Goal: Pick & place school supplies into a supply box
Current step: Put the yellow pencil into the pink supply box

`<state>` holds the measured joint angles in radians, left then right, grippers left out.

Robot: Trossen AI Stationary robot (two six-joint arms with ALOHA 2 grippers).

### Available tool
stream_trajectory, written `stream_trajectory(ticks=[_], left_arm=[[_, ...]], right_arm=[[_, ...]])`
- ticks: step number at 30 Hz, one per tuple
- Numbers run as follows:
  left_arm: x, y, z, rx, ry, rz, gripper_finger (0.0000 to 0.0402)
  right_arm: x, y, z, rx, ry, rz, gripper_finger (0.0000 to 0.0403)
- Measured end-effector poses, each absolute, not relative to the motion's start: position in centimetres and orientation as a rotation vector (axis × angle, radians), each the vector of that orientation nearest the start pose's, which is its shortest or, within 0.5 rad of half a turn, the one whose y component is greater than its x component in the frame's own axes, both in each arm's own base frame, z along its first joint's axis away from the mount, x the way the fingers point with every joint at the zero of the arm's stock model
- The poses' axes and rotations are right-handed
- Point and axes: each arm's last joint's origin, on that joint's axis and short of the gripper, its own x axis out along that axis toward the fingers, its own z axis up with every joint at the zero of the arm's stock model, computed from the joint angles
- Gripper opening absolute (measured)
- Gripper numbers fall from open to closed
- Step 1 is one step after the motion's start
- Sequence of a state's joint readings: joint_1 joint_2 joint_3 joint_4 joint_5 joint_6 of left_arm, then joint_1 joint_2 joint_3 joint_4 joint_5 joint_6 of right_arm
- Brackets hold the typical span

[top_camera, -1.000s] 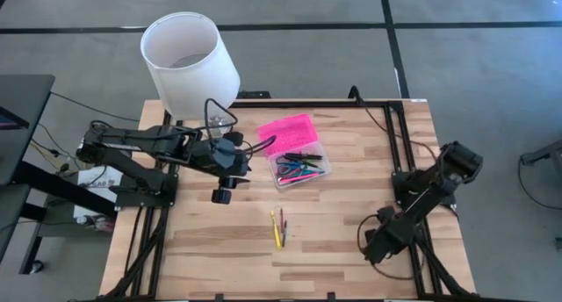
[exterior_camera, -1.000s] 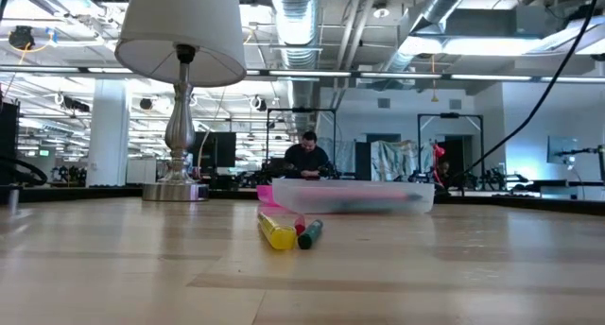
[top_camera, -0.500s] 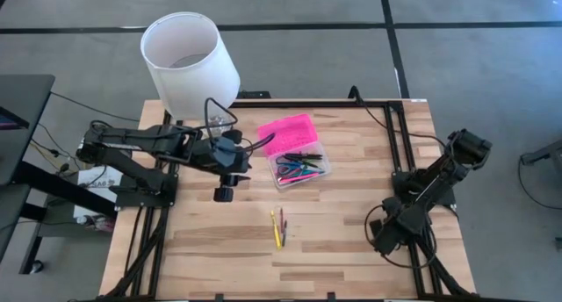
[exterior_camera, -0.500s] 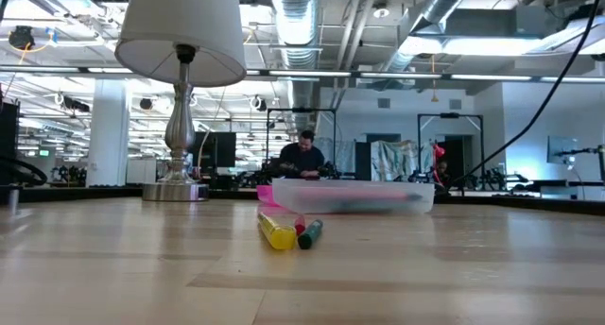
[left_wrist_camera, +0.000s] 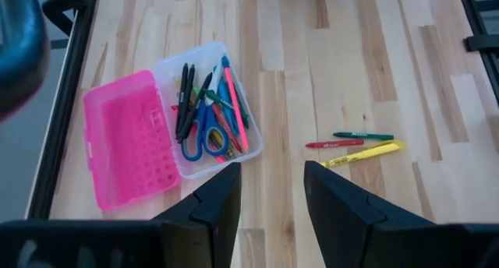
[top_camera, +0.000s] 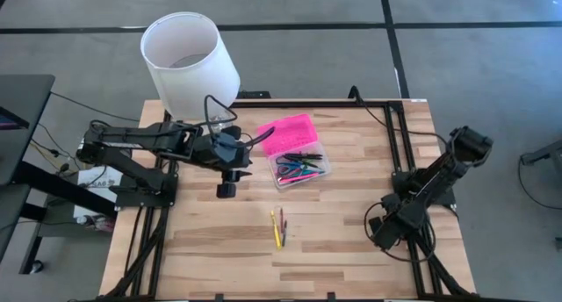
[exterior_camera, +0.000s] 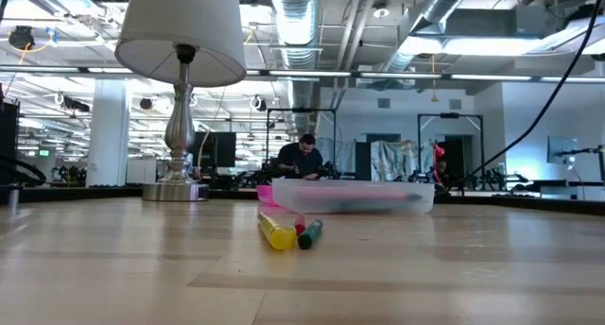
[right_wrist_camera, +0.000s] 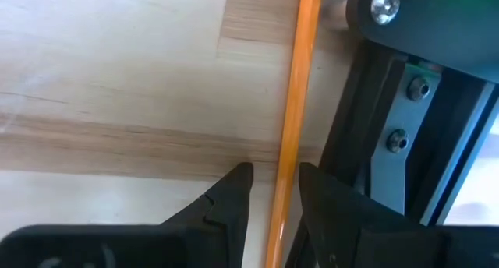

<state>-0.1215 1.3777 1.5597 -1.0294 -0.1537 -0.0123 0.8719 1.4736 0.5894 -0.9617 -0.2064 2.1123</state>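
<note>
From overhead I've got the left hand (top_camera: 226,190) hovering just beside the supply box (top_camera: 297,156), which sits open near the counter's (top_camera: 351,249) far middle, pink lid flipped back. Three loose markers (top_camera: 279,227) lie nearer the front. The right hand (top_camera: 379,240) is parked at the right edge.

Low view: a yellow highlighter (exterior_camera: 276,231) lies in front of the box, lamp (exterior_camera: 180,70) off to the side, a person (exterior_camera: 305,158) way back.

Left wrist: fingers (left_wrist_camera: 214,209) apart, empty, scissors (left_wrist_camera: 201,135) and pens in the box.

Right wrist: fingers (right_wrist_camera: 226,198) apart, straddling an orange pencil (right_wrist_camera: 295,104), not gripping it.
</note>
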Motion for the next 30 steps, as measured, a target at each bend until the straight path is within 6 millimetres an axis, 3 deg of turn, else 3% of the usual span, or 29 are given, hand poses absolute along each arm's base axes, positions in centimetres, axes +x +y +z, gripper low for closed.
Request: stream_trajectory(ticks=[17, 30], left_arm=[[26.3, -2.8, 39.4, 0.048, 0.827, 0.05, 0.0137], [26.2, -2.8, 39.4, 0.049, 0.827, 0.051, 0.0137]], right_arm=[[8.8, 11.2, 13.2, 0.906, 1.522, -0.978, 0.0111], [10.7, 13.0, 14.1, 1.068, 1.433, -0.791, 0.0111]])
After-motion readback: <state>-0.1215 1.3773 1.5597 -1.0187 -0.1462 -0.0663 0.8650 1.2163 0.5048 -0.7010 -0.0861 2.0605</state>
